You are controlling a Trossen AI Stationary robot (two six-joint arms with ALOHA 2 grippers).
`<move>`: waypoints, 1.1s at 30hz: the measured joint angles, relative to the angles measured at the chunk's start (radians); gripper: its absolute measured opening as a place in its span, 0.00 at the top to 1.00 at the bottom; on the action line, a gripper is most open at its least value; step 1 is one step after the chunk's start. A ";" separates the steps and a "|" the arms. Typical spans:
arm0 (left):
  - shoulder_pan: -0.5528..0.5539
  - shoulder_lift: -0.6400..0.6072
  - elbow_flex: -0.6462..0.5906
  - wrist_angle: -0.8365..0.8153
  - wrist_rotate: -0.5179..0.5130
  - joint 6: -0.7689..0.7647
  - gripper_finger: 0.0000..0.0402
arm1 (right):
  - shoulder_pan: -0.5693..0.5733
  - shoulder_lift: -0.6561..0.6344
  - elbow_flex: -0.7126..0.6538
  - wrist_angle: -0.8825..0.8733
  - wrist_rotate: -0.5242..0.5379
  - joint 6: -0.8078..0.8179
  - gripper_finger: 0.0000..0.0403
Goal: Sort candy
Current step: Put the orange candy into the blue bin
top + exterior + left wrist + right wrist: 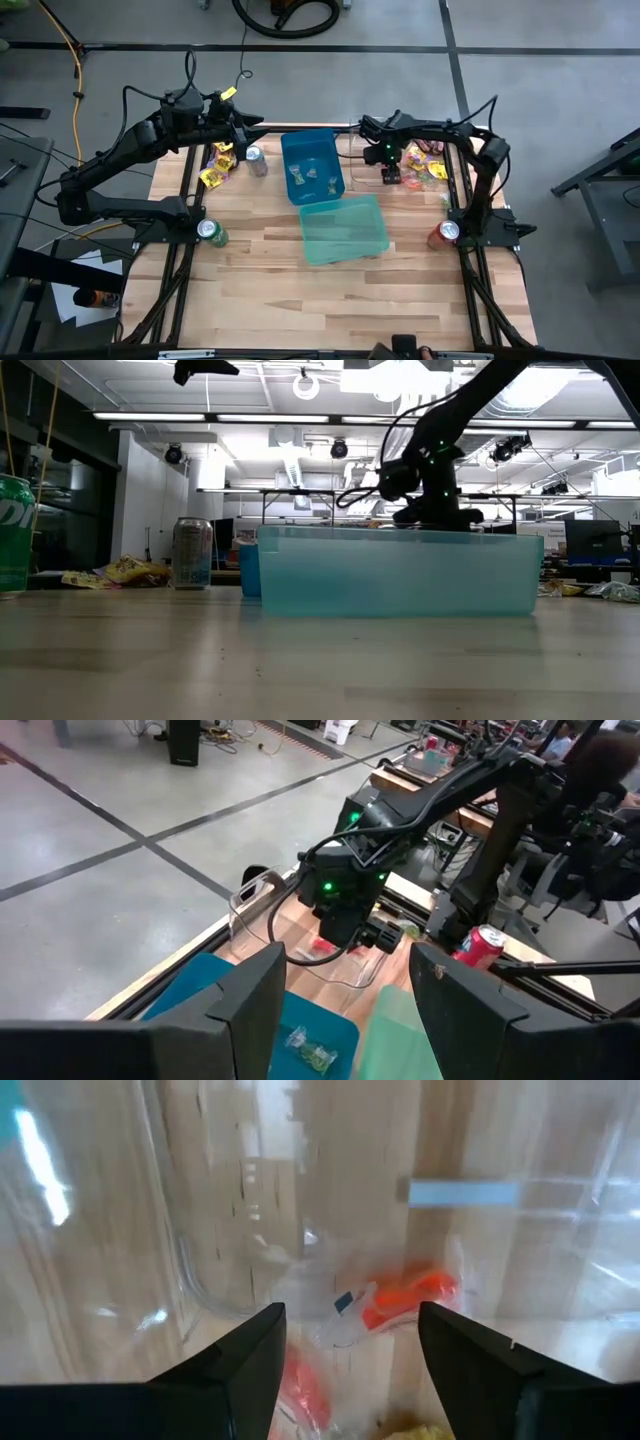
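Candy lies in two heaps: yellow packets (218,165) at the far left and a mixed pile (425,165) at the far right. A few pieces lie in the blue bin (312,165). My right gripper (350,1370) points down, open, low over red-orange sweets in clear wrappers (405,1295) that lie on the wood beside a clear container's wall (200,1280). It touches none of them that I can see. My left gripper (345,1020) hangs open and empty above the table's far left part, near the blue bin.
A teal bin (343,228) stands in the middle of the table, just nearer than the blue one. A silver can (257,160) stands by the yellow packets, a green can (212,233) at the left edge and a red can (443,233) at the right edge.
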 joint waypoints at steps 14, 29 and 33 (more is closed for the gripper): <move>0.000 0.000 0.000 0.000 -0.007 0.008 0.50 | -0.009 0.015 -0.002 0.027 0.058 0.033 0.63; 0.000 0.000 0.000 -0.006 -0.008 0.021 0.50 | -0.005 0.084 0.050 -0.028 0.142 0.086 0.92; 0.000 0.000 0.000 -0.006 -0.008 0.024 0.50 | -0.005 0.084 0.146 -0.101 0.099 0.086 0.97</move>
